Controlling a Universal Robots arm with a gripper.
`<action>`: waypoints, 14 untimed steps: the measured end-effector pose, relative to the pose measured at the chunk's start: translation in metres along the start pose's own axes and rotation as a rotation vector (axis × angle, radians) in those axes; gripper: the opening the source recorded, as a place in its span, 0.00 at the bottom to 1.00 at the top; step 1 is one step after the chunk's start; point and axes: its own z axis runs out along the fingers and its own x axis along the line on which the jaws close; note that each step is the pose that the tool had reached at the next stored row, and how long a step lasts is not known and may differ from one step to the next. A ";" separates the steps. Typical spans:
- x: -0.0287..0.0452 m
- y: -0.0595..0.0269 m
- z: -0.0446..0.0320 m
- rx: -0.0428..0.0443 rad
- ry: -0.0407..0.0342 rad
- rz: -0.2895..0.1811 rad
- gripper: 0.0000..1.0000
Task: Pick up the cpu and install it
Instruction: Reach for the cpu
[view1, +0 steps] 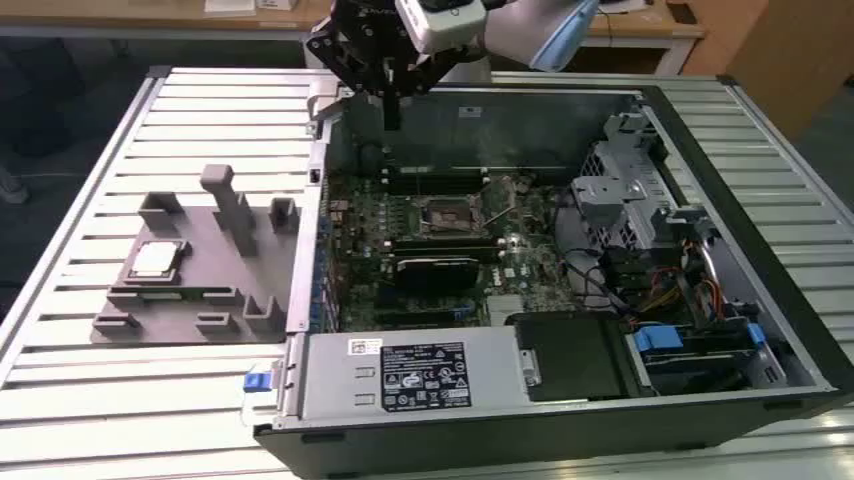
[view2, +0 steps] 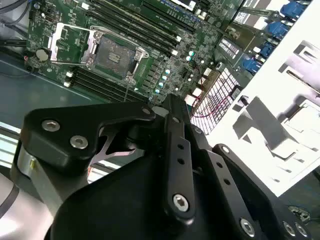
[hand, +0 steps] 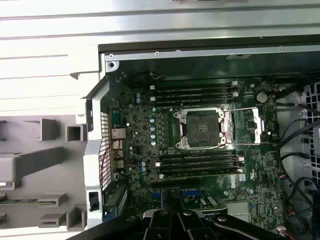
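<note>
The hand (view1: 391, 118) is matte black, built of flat, angular link plates (view2: 75, 135) pinned with silver round-headed screws (view2: 180, 201). Above it are a white-and-grey camera block (view1: 447, 20) and the arm's pale blue-grey rounded joint (view1: 545, 30).

One cpu (view1: 155, 259), one tray (view1: 220, 275), one case (view1: 561, 435)

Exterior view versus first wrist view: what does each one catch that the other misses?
Exterior view: the cpu lying on the grey holder tray, and the labelled power supply at the case's edge. First wrist view: the round coin battery on the board. Both: the open, empty socket among the memory slots.
</note>
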 end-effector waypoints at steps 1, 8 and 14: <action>0.0000 0.0000 0.0000 0.0000 0.0000 0.000 0.11; 0.0000 0.0000 0.0000 0.0000 0.0000 0.000 0.11; 0.0012 -0.0001 0.0000 0.0000 0.0000 0.000 0.11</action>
